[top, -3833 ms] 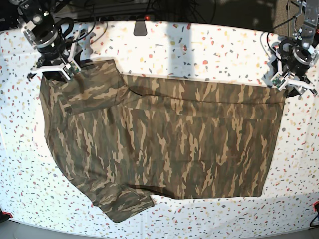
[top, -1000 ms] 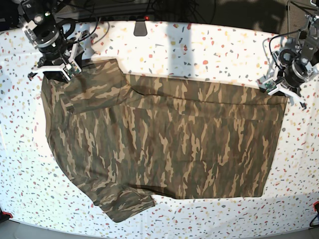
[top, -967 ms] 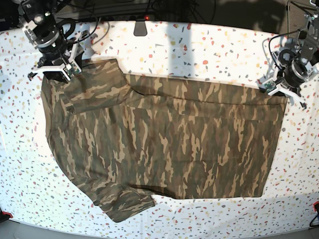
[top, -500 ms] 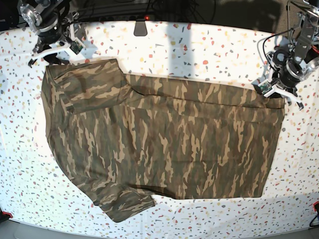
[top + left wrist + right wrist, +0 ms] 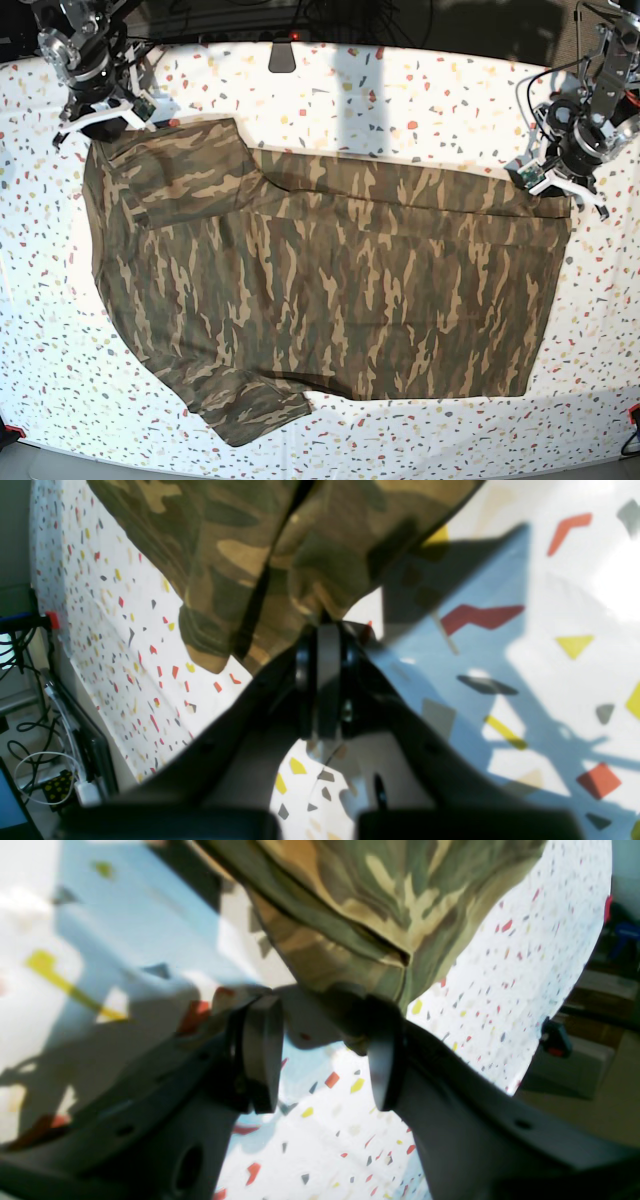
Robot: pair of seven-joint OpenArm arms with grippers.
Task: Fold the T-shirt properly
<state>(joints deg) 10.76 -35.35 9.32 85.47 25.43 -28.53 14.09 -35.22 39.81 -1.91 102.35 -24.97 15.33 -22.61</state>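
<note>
Base view shows the T-shirt (image 5: 320, 290) spread flat across the speckled table (image 5: 420, 90), one sleeve folded in over the chest at the far corner near the right gripper (image 5: 100, 118) and the other sleeve sticking out at the near edge. That spread lets each arm work a far corner of the cloth from its own side.

The left gripper (image 5: 322, 630) sits at the hem corner. In its wrist view the fingers (image 5: 320, 680) are pressed together and the camouflage cloth bunches right at their tips; it looks pinched there, though the exact contact is hidden. A grip at this corner would let the arm carry the hem across for a fold.

The right gripper has its jaws spread wide, one pad (image 5: 262, 1055) on either side of a gap with bare table between them. The folded sleeve edge lies just ahead of the tips, the far jaw's tip close against it. I judge it is either lining up for a grasp or free of the cloth; nothing is held.
</note>
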